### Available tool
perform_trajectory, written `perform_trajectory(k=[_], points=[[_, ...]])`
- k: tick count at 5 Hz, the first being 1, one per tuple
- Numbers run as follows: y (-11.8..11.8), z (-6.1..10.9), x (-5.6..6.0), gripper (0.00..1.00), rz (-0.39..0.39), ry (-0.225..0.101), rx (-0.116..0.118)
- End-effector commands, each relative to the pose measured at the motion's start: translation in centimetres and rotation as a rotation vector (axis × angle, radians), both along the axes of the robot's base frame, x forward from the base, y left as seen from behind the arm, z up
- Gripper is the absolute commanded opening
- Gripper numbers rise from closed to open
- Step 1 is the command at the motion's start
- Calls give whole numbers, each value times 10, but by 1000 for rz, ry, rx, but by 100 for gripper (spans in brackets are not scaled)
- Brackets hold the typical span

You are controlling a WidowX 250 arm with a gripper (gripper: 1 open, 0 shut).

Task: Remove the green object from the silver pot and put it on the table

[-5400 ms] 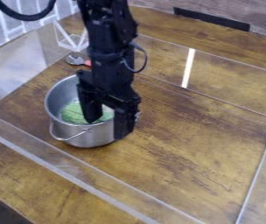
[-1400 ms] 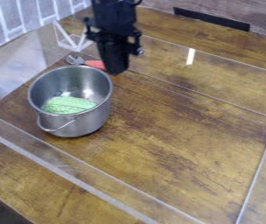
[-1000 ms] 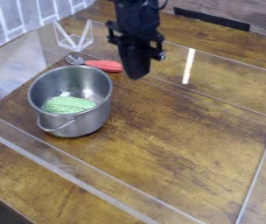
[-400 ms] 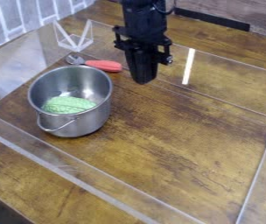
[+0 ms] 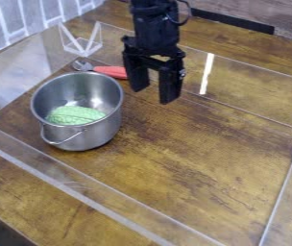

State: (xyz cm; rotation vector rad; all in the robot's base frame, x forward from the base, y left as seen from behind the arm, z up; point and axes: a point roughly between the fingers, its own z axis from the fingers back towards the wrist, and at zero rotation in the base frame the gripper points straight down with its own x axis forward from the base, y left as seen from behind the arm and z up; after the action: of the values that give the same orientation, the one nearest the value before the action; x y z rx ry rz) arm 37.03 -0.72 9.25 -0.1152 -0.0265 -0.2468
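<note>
Desk [image 5: 213, 159] of brown grained planks runs below the hand and out past it on every side that shows. On it, near the hand and nearer the camera, stands the silver pot [image 5: 95, 133], upright, straight-walled and probably slick, its thin wire handle [image 5: 60, 143] hanging on the side away from the hand. The hand [image 5: 154, 91] itself is open, fingers spread, with nothing between them, beside the pot and not yet over its mouth. The green lump [image 5: 74, 116] lies inside the pot, low down, toward the wall farther from the hand. Its bumpy surface suggests something light and soft that would give under the fingers and grip well enough, with little to break; at this small size I can't be sure it isn't firmer. Best take it across its narrow middle, from straight above, closing gently; the near wall leaves scant room for a fingertip. Smallest is the red object [image 5: 112, 71], behind the hand, no part of this job.
</note>
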Motion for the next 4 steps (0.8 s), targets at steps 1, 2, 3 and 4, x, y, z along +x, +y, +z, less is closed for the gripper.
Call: perform_trajectory(k=[1,2,3,4], points=[[3,19,-1,100,25,-21,16],[2,23,-4,100,41,-1,31],[7,22,-5,100,56,16,44],[10,20,-6,100,69,34,53]])
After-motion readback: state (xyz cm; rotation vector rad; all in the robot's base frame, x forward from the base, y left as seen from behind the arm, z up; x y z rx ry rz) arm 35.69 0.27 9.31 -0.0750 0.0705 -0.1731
